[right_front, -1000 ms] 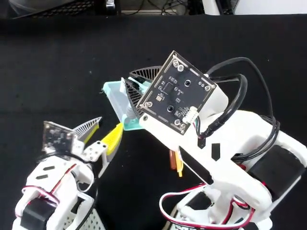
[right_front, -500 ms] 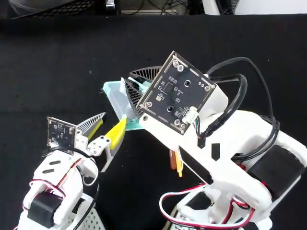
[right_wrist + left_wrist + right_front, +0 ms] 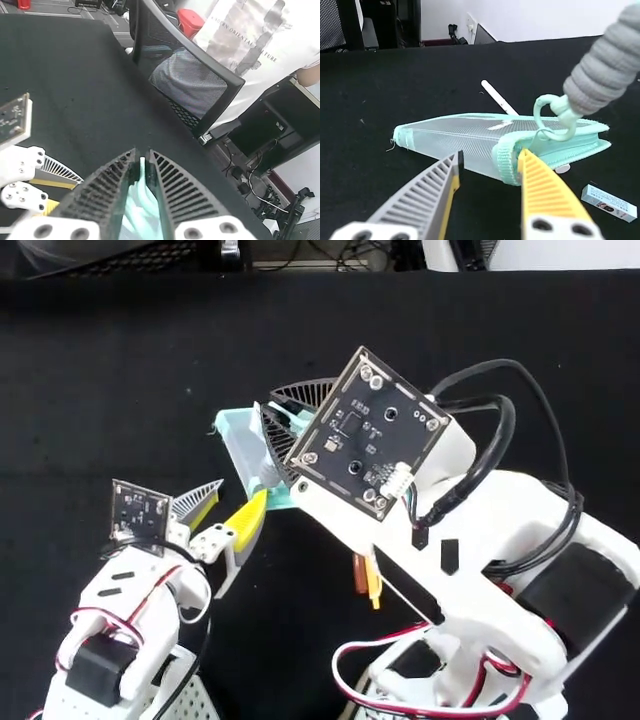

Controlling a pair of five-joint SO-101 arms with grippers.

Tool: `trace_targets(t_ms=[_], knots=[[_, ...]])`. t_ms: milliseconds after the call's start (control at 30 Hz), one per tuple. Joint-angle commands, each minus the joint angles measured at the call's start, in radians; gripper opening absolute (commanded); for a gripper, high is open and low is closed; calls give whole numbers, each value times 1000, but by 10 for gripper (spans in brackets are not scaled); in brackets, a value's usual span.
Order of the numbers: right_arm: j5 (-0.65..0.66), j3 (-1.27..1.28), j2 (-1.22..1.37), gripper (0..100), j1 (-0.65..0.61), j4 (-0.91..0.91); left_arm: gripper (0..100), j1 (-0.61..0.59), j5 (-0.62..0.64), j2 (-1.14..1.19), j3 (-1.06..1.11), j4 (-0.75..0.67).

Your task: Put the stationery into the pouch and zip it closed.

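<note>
A teal mesh pouch lies on the black table, with a webbing loop and a ring pull at one end; my grey ribbed right gripper is at the ring. My left gripper stands open just in front of the pouch, its yellow finger against the loop. In the high view the left gripper sits below the pouch. My right gripper is shut on teal pouch fabric, and in the high view it is over the pouch. Behind the pouch lies a white pen.
A small white eraser lies on the table beside the pouch. The right arm's body covers the table's middle and near right. A short orange and brown piece shows beneath it. A mesh chair stands beyond the table edge.
The left arm has moved only a little, its open gripper staying at the pouch. The right arm has kept still.
</note>
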Motion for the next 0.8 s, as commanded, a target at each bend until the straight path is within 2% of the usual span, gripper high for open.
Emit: trace_targets(t_ms=[0,100,233,433,567,767], knots=[[3,2,1,14,-11,5,195,1,2,46,-10,-46],[3,2,-5,14,-9,8,168,5,2,83,-45,-60],[3,7,-31,14,-6,9,19,-1,-2,91,-117,-58],[2,128,-170,14,-5,9,28,-5,3,91,-186,-51],[2,252,-282,14,-5,8,28,-7,6,100,-271,69],[2,682,-389,44,-5,-11,28,-160,0,100,-374,137]])
